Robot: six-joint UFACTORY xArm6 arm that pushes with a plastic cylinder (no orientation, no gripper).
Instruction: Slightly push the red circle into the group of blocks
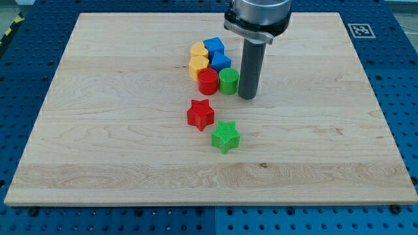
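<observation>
The red circle point(208, 81) stands upright at the lower edge of a tight group near the board's top middle. It touches the green circle point(228, 81) on its right and a yellow block point(198, 64) above it. Another yellow block point(198, 49) and two blue blocks point(213, 46) point(220, 61) complete the group. My tip point(246, 96) rests on the board just right of the green circle, very close to it and about a block's width from the red circle.
A red star point(200, 114) lies below the group and a green star point(225, 136) lies lower right of it. The wooden board point(98, 143) sits on a blue perforated table. A marker tag point(361, 30) is off the board's top right corner.
</observation>
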